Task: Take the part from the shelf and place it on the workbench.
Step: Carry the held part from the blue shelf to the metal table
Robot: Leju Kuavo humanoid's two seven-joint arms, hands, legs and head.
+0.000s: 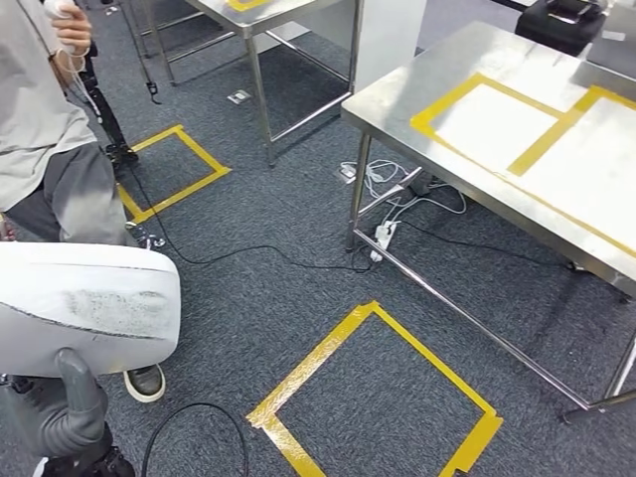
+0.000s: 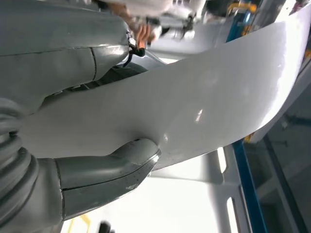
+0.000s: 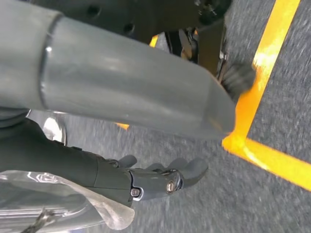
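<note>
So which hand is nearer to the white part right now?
Left. The left hand holds the white part itself, thumb pressed against one face. The right hand hangs low over the carpet beside yellow tape, with nothing in it.

From my console the large white curved part looks like smooth plastic, glossy with highlights in the left wrist view, though a dull grey scuffed patch mars its face in the head view; the left hand gripping it has a matt grey moulded thumb with a ribbed rubbery cover; the right hand shows dark satin plastic fingers; the silver workbench is brushed steel, faintly streaked; the dark grey floor is rough carpet crossed by shiny yellow tape.
</note>
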